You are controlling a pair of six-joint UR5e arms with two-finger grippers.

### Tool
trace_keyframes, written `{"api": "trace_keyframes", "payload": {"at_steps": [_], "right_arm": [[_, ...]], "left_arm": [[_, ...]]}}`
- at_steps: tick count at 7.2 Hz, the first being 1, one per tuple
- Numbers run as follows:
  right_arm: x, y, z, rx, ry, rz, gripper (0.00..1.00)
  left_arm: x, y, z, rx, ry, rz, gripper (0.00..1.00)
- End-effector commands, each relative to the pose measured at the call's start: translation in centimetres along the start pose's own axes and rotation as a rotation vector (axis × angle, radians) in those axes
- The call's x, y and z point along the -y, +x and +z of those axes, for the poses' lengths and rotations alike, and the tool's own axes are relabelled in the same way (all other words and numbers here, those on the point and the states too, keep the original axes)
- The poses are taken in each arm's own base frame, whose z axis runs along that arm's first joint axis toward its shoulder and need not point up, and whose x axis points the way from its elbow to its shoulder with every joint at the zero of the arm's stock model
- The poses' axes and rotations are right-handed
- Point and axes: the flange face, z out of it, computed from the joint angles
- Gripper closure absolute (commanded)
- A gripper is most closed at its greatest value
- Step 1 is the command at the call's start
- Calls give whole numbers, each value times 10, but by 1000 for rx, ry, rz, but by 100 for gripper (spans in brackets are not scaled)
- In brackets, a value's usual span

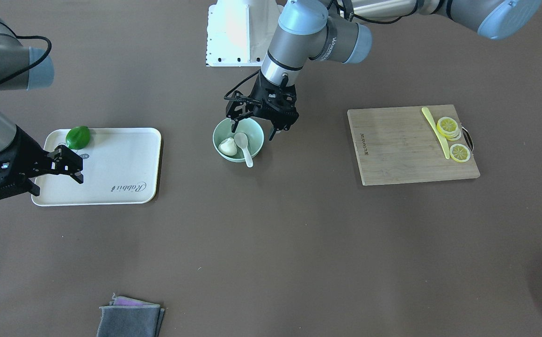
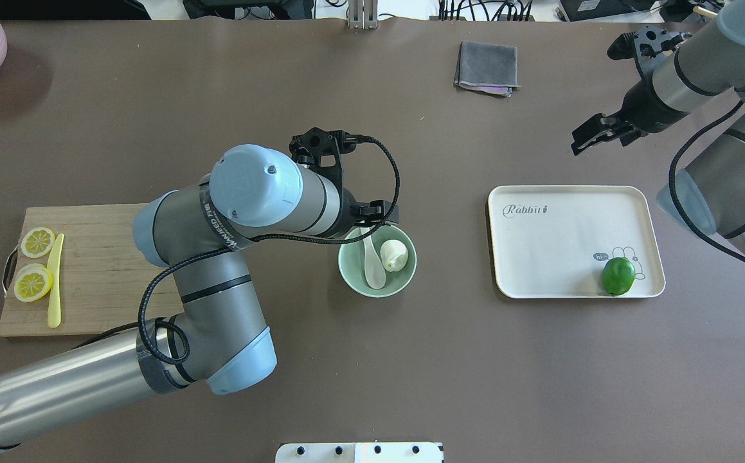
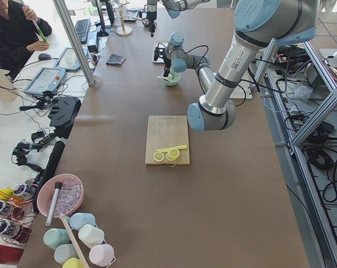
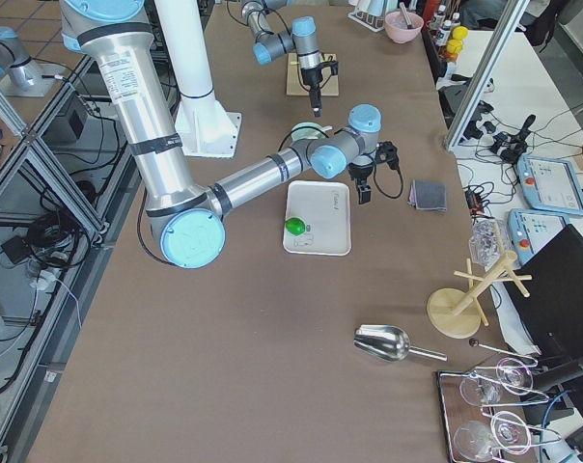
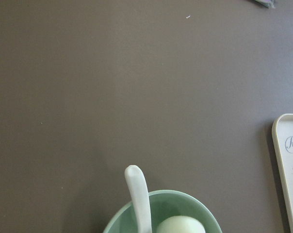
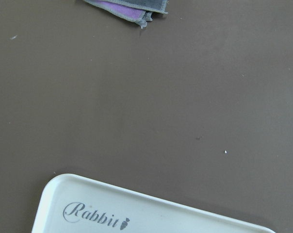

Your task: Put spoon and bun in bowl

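The pale mint-green bowl stands mid-table. The white pleated bun lies inside it. The white spoon lies in it too, with its handle over the rim. My left gripper is open and empty, just above the bowl's robot-side rim. The left wrist view shows the spoon handle, the bowl rim and the bun at its bottom edge. My right gripper is open and empty, above the tray's edge.
A white tray holds a green lime. A wooden cutting board carries lemon slices and a long yellow utensil. A folded grey cloth lies at the operators' side.
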Motion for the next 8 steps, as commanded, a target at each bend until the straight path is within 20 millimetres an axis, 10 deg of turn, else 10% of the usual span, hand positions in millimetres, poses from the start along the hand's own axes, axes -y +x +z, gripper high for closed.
{"api": "trace_keyframes", "payload": {"at_steps": [1,3,5,8], "right_arm": [[2,15,-8,-33,-21,20,0],[-1,60,-26,-102,-86,-19,0],[-28,135,-57,-153,-142,-67,0],[-81,247,-99,-156,-121,87,0]], "left_arm": [[29,-60,-48,63,54,89,2],[75,-155,-134,332,-6,286,2],[107,-279,-172,508,-13,215,2],[176,-448,-285,426,-75,20,2]]}}
